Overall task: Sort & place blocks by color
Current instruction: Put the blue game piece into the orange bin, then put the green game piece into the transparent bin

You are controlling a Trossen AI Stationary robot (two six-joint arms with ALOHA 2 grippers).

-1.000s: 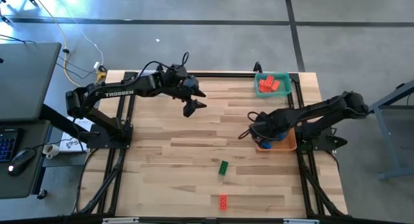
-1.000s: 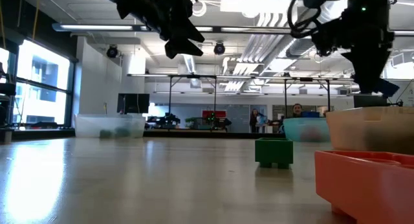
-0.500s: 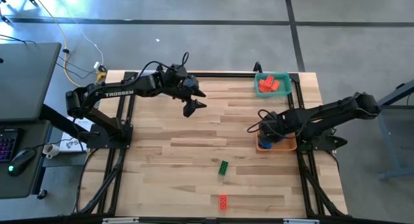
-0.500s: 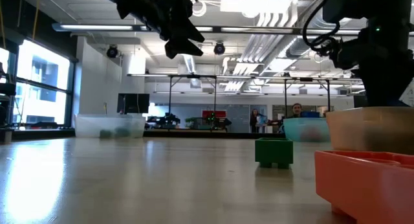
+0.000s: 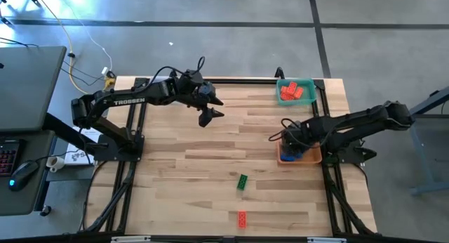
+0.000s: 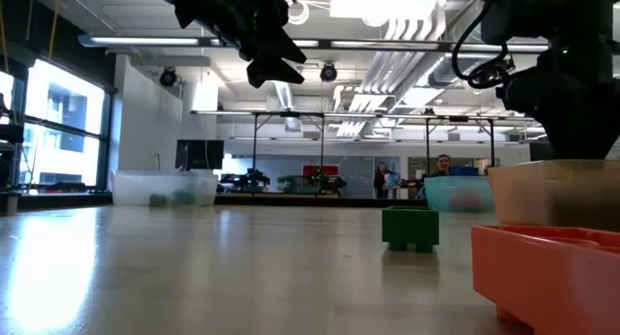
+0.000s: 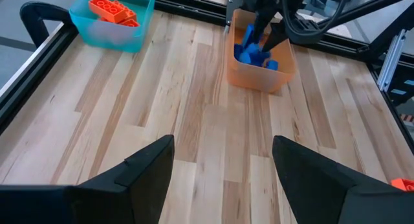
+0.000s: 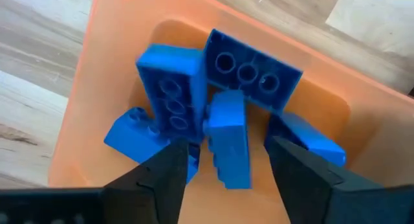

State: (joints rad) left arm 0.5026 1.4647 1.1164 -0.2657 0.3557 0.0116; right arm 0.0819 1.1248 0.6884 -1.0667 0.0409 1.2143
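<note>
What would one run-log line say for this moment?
right gripper: open over blue bricks in orange tray | left gripper: open, waiting above table | loose: green brick, red brick

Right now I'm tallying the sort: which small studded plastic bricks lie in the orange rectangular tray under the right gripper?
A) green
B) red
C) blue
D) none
C: the right wrist view shows blue studded plastic bricks piled in the orange rectangular tray.

"TROSSEN" on the left arm (image 5: 126, 100)
</note>
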